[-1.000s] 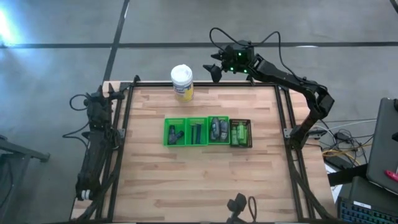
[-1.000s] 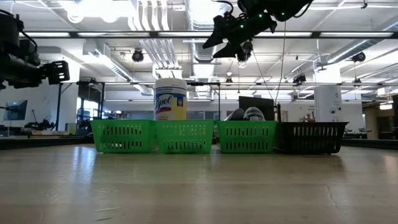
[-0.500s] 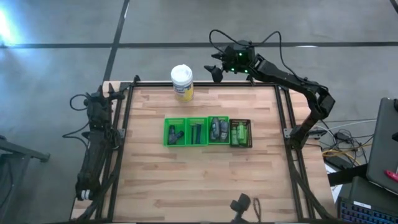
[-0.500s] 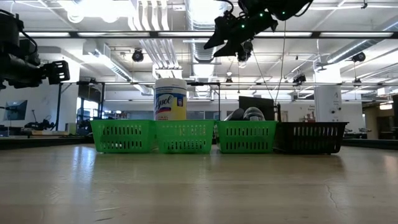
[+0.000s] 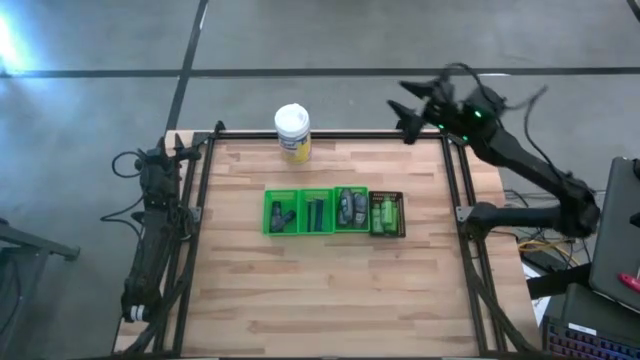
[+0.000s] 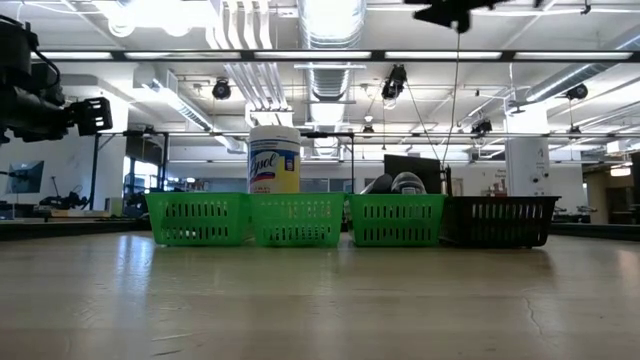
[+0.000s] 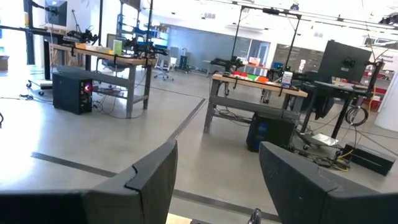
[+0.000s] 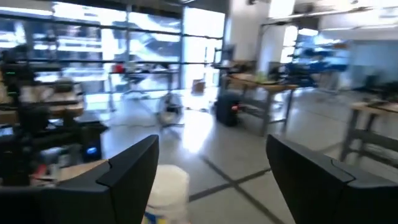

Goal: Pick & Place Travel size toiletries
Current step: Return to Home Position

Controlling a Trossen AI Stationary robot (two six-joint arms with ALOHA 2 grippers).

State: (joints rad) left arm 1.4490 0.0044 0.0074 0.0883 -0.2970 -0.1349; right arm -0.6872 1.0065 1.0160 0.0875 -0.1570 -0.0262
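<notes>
Bright, even light from white ceiling strip lamps (image 6: 330, 10) falls on the pale wooden plank table (image 5: 320, 290), and the row of small plastic bins (image 5: 301, 213) throws hardly any shadow. Ahead of the right gripper (image 8: 214, 180) tall windows (image 8: 155, 37) glare white. Beyond the left gripper (image 5: 188, 150) a hot patch burns on the grey concrete floor (image 5: 100, 60).

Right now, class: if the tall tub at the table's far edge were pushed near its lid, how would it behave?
The tub stands upright, taller than wide, so a high push would probably tip it. Its round body would likely roll once down.
</notes>
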